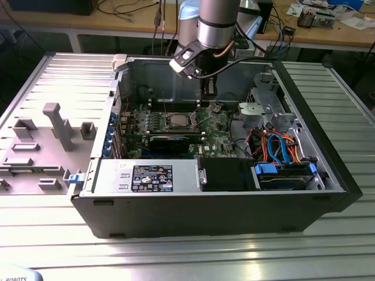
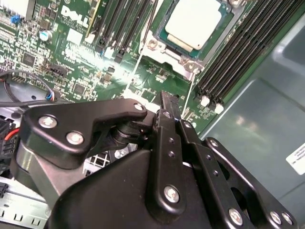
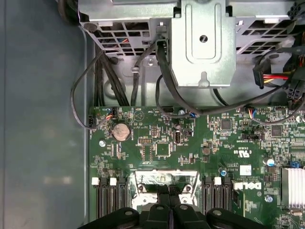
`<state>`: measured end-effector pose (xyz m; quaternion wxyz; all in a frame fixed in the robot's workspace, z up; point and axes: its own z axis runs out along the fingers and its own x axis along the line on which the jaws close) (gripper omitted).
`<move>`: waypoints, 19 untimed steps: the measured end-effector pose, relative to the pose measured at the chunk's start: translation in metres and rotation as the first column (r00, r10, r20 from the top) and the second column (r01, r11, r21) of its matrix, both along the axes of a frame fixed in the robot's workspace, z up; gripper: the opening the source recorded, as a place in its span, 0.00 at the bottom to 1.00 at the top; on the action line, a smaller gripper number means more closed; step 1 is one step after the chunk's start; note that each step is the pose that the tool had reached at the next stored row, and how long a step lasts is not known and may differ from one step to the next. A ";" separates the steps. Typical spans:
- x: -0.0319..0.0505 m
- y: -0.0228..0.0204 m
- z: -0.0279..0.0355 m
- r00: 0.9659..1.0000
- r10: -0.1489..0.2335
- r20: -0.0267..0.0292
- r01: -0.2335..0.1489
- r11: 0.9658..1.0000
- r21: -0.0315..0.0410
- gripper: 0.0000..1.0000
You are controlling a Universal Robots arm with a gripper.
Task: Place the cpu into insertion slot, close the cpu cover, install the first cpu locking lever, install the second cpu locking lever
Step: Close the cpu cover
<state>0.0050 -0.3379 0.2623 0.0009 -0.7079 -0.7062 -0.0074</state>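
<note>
Inside the case, cpu sits in the insertion slot, gripper near it, fingers pressed together on nothing; light, stiff, probably fragile chip, best gripped by 2 opposite edges.

Gripper points straight down (jaws pressed together)

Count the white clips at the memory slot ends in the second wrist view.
4: one white clip and a second on one side of the cpu, two more on the opposite side. The gripper may hide others.
</note>
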 end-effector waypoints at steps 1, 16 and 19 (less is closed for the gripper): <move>0.0016 0.0000 -0.0003 1.000 0.000 0.000 0.000 1.000 0.000 0.11; 0.0368 0.0006 -0.0115 1.000 0.000 -0.003 0.000 1.000 0.000 0.11; 0.0367 0.0002 -0.0173 1.000 0.000 -0.008 0.000 1.000 0.000 0.11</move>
